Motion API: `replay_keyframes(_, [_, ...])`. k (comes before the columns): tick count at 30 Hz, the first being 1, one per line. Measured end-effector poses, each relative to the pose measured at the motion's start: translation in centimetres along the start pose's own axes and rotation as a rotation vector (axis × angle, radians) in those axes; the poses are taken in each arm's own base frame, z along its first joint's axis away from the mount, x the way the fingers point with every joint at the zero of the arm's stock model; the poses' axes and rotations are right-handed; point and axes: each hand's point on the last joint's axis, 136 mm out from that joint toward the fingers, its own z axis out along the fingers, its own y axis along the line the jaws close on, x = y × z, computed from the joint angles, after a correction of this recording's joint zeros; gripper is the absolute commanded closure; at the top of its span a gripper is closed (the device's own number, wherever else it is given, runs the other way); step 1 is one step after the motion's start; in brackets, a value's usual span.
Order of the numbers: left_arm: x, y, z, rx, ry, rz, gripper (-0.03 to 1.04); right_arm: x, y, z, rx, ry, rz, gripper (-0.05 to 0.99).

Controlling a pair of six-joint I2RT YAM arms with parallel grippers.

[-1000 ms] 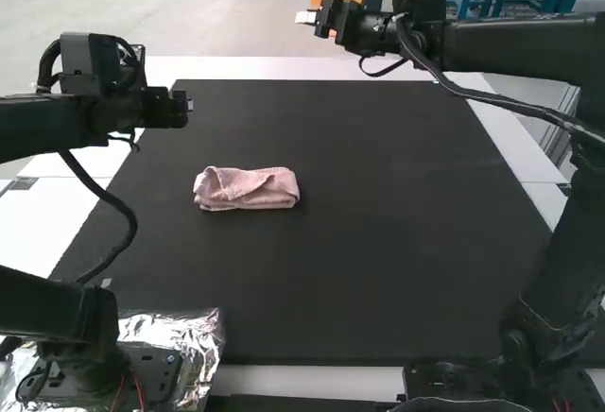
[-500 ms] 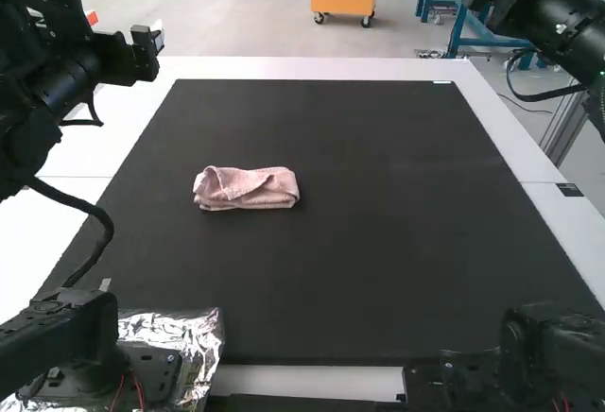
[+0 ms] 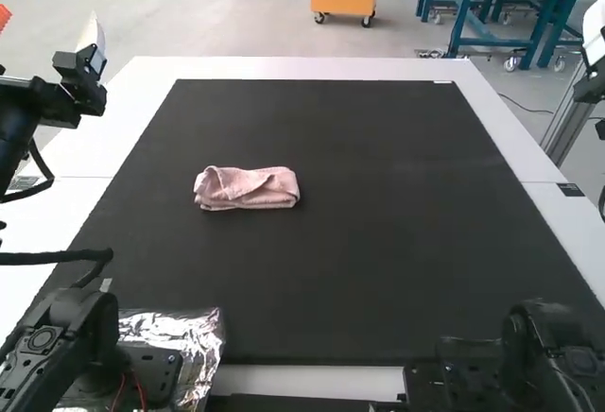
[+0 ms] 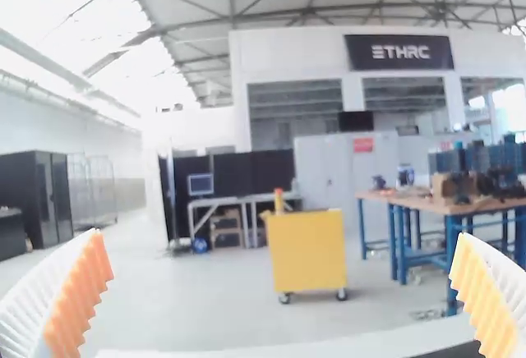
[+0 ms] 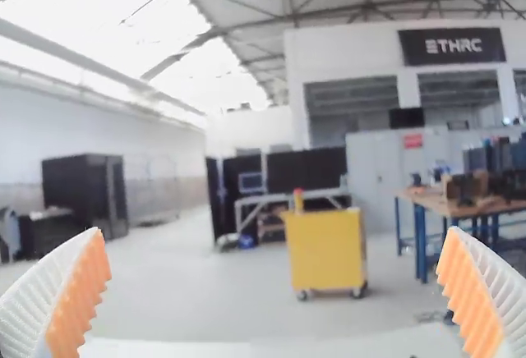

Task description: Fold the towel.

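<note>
Pink towel [image 3: 248,188] folded into compact bundle on black mat [image 3: 378,242], left of mat's centre; long axis crosswise, roughly parallel to mat's far edge. Left pincer [image 3: 49,17] raised outside mat's left edge, fingers wide apart; right pincer [image 3: 596,34] raised outside mat's right edge, fingers likewise apart. White desk [image 3: 312,68] borders mat; yellow cart [image 4: 308,251] beyond it.

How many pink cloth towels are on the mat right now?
1. The pink cloth towel lies in a compact folded bundle, left of centre on the black rectangular mat in the high view. Anything tucked inside the bundle would be hidden.
</note>
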Motion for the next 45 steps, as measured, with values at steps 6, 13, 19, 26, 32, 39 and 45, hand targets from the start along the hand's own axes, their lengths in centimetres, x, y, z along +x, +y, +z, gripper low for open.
replay_keyframes(6, [1.6, -0.1, -0.6, 0.002, 0.048, -0.031, 0.04, 3.0, -1.2, 1.1, 0.048, 0.040, -0.033, 0.02])
replay_keyframes(13, [5.5, 0.0, 0.3, -0.016, 0.044, 0.026, 0.04, 9.3, -1.8, 2.3, 0.024, 0.143, -0.138, 0.02])
replay_keyframes(19, [8.2, 0.0, 0.5, -0.025, 0.054, 0.088, 0.04, 10.9, -4.2, 3.2, 0.129, 0.022, -0.270, 0.02])
replay_keyframes(26, [13.5, 1.5, 0.0, -0.124, 0.103, 0.181, 0.04, 19.3, -6.8, 2.4, 0.208, 0.153, -0.255, 0.02])
replay_keyframes(32, [18.6, 3.3, -1.2, -0.236, 0.222, 0.122, 0.04, 27.1, -8.0, 0.2, 0.260, 0.404, -0.089, 0.02])
replay_keyframes(39, [24.7, 3.1, -3.3, -0.252, 0.476, 0.016, 0.04, 29.3, -8.3, -1.0, 0.290, 0.494, -0.011, 0.02])
replay_keyframes(45, [24.7, 3.1, -3.4, -0.263, 0.472, -0.028, 0.04, 29.3, -8.3, -1.0, 0.294, 0.491, 0.007, 0.02])
